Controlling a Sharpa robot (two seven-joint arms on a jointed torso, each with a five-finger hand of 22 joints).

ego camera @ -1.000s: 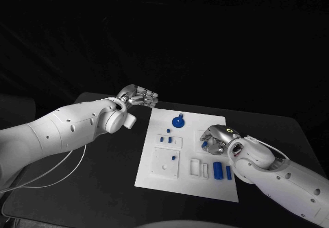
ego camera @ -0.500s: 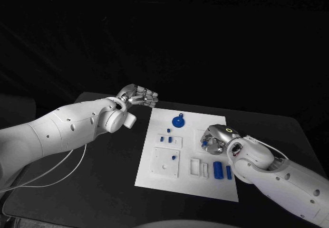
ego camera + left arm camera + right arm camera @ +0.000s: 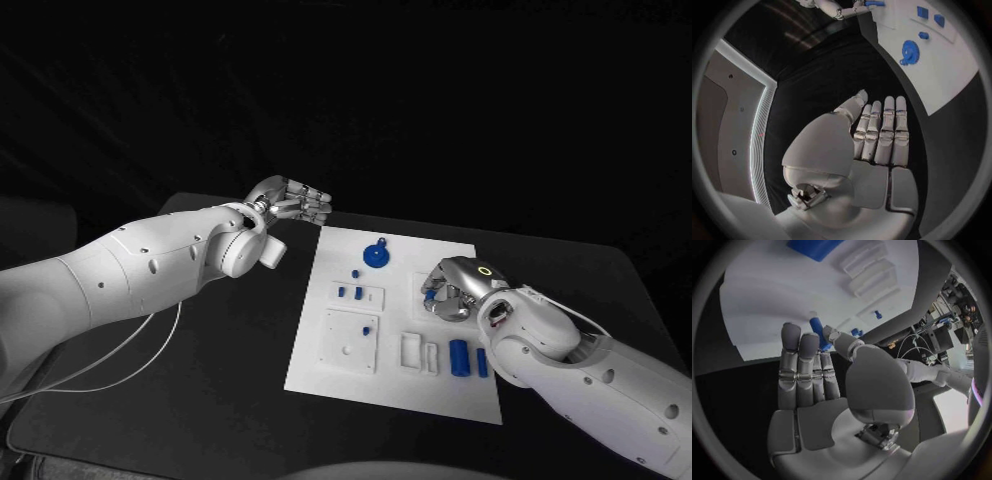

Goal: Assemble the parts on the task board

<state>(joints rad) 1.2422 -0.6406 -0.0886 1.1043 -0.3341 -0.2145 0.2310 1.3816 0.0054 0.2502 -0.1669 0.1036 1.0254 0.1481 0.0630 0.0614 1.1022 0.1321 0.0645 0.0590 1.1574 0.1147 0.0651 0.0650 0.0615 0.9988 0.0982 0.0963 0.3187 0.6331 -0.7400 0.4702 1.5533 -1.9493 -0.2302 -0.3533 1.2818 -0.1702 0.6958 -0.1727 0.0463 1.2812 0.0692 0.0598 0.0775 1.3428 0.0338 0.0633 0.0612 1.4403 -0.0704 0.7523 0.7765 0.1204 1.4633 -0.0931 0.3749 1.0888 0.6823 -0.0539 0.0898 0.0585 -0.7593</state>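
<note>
We take the task board (image 3: 392, 315), a flat white rectangular plate on the matte black tabletop (image 3: 216, 340), as our landmark. Our right hand (image 3: 444, 292), silver and segmented, hovers over the board's right-hand portion; in the right wrist view its fingers (image 3: 797, 360) stand nearly straight and side by side, and a small blue peg (image 3: 821, 335) sits between the thumb and the fingertips (pinched, as far as we can judge). Our left hand (image 3: 289, 203) hangs off the board, just beyond its far left corner, over bare tabletop; its fingers (image 3: 886, 130) lie together, slightly bent, with nothing in them, so we call it released.

On the board, a round blue toothed disc with a small loop (image 3: 375, 257) lies near the far edge. Nearer the middle, two short blue pegs (image 3: 348, 294) stand in a small raised white block. Beside the board's near edge, two smooth blue cylinders (image 3: 467, 358) lie side by side, just right of two narrow white slots (image 3: 420, 353). A square white block with a small blue piece (image 3: 351, 341) occupies the near left part.
</note>
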